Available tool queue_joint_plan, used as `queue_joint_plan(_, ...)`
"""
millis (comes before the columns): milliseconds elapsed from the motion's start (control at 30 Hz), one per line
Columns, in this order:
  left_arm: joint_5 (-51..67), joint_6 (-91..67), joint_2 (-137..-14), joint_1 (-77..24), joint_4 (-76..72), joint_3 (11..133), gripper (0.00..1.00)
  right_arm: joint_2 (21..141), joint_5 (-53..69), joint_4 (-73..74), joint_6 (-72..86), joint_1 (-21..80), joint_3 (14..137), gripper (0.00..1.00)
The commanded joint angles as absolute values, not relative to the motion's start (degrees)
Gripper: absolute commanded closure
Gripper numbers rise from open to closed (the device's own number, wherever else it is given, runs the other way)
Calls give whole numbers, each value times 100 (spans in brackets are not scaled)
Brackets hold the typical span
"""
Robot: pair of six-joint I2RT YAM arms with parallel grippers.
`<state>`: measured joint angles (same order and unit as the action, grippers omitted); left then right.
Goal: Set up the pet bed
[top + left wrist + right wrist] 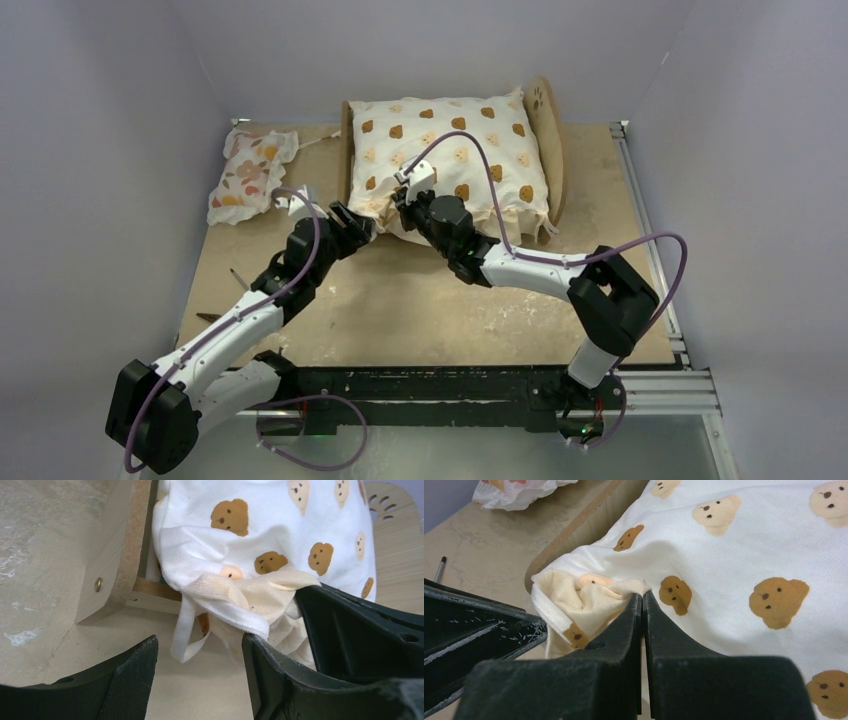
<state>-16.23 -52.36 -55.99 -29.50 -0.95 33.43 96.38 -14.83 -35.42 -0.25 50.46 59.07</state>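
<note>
Bed [548, 140] at the middle of far edge, cushion [450, 150] on it, your two arms stretched forward to cushion's near-left corner, left gripper [200, 645] apart, right gripper [642, 597] clamped on cushion.

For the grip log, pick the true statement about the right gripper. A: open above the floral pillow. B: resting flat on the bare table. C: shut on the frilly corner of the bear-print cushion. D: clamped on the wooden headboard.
C: in the right wrist view the right gripper has its fingers pressed together, pinching the frilly corner of the cushion.
</note>
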Motion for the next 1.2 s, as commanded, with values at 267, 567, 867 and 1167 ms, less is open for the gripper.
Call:
queue_joint_plan(267,-1768,-5490,-5980,-2953,-795,3224,42,9682,-1503,-3893,169,4986,5867,100)
queue_joint_plan(567,-1652,-5305,-6153,-2953,-1027,2969,47,9686,-1597,-3915,247,4893,5820,100)
queue_joint_plan(867,-1738,-4829,-6446,-2953,-1456,2855,50,9685,-1504,-3957,377,4800,5786,100)
queue_joint_plan(1167,-2219,-4123,-6385,-2953,-667,3623,84,9496,-1671,-3946,443,4677,5660,100)
